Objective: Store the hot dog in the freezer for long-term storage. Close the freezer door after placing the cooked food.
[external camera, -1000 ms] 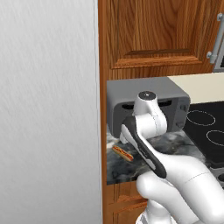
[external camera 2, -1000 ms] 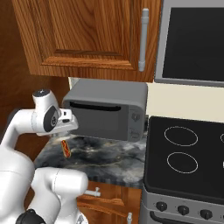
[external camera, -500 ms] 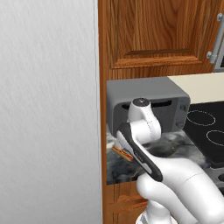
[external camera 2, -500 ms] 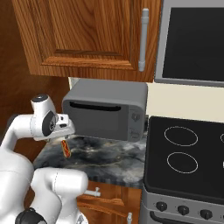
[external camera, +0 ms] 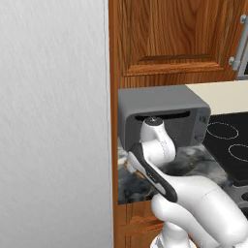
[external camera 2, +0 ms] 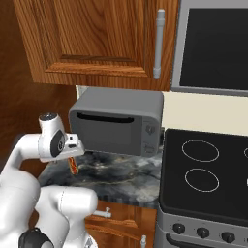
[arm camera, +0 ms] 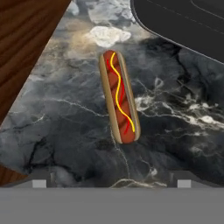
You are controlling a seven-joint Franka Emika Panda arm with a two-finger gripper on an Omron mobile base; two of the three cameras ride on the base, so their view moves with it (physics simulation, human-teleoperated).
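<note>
White arm bent low, end effector (arm camera: 112, 183) pointing down, jaws wide apart

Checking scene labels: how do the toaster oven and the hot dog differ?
The toaster oven is a grey box standing at the back of the counter; the hot dog is slim, orange-red in a tan bun, lying flat nearer the front. Both rest on the marble.

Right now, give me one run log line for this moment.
gripper: open, above counter | orange-red sausage in tan bun: lying on dark marbled counter, not held | phase: pre-grasp
</note>
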